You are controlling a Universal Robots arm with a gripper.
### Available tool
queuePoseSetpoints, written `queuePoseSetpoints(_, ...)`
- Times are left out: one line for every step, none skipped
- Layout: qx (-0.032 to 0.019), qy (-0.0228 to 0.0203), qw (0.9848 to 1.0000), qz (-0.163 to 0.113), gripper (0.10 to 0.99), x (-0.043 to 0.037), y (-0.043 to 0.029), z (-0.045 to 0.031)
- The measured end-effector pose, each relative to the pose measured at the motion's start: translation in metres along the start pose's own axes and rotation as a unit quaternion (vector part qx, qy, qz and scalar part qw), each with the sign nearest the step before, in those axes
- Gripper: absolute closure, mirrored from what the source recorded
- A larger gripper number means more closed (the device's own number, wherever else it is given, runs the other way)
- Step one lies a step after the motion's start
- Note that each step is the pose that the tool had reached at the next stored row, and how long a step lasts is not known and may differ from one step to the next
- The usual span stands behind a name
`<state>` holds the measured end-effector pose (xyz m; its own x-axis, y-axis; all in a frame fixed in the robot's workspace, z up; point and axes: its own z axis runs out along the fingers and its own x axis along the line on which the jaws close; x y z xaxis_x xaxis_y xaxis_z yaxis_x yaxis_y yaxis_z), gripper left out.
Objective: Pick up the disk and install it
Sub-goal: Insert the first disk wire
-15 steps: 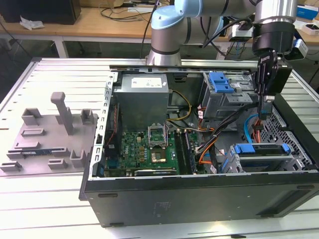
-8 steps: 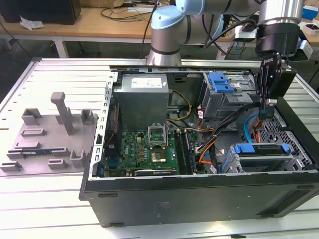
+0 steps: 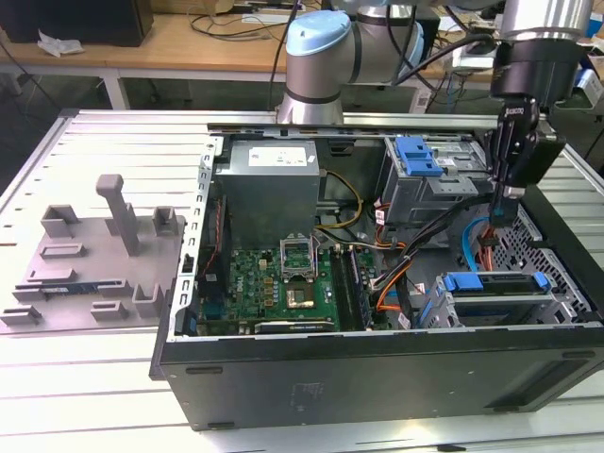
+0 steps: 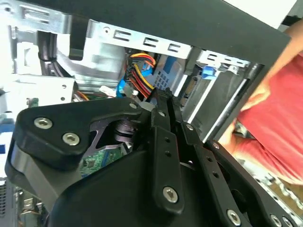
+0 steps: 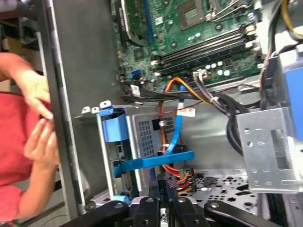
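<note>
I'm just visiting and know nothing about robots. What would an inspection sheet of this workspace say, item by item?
Surface: slotted metal table carrying an open computer case.
Job's things: the disk, in its blue frame, lies in the bay at the case's corner on the exterior view's right.
Clutter: grey fixture stands on the table at the exterior view's left.
Grippers: the gripper hangs over the disk's bay, apart from it, jaws barely open at the orange cable's black plug.
Cables: a blue cable and an orange cable run beside the bay.
Surroundings: a person in a red top beside the case wall; a wooden bench behind.
</note>
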<state>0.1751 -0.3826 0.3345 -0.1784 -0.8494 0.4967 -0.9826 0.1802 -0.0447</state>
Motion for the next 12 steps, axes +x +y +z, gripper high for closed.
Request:
queuePoseSetpoints(-0.0021, -0.012, 0.9999, -0.001, 0.918, 0.0014, -0.0002, -0.0001)
queuePoseSetpoints(-0.0036, -0.0204, 0.9998, -0.001, 0.918, 0.0022, -0.0004, 0.0)
queuePoseSetpoints(-0.0062, -0.0354, 0.9994, -0.002, 0.918, 0.0037, -0.0007, 0.0002)
queuePoseSetpoints(-0.0076, -0.0432, 0.999, -0.003, 0.918, 0.0044, -0.0008, 0.0003)
queuePoseSetpoints(-0.0088, -0.0505, 0.9987, -0.003, 0.918, 0.0054, -0.001, 0.0002)
queuePoseSetpoints(-0.01, -0.0581, 0.9983, -0.004, 0.918, 0.007, -0.0011, -0.0002)
queuePoseSetpoints(-0.0103, -0.0611, 0.9981, -0.005, 0.918, 0.0088, -0.0011, -0.0002)
queuePoseSetpoints(-0.0102, -0.0626, 0.998, -0.005, 0.918, 0.0104, -0.0012, -0.0005)
queuePoseSetpoints(-0.0101, -0.0643, 0.9979, -0.006, 0.918, 0.0125, -0.0014, -0.0011)
queuePoseSetpoints(-0.01, -0.0651, 0.9978, -0.006, 0.918, 0.0142, -0.0016, -0.0011)
queuePoseSetpoints(-0.0098, -0.0653, 0.9978, -0.007, 0.918, 0.0163, -0.0017, -0.0002)
queuePoseSetpoints(-0.0096, -0.0653, 0.9978, -0.007, 0.918, 0.0185, -0.0018, 0.0009)
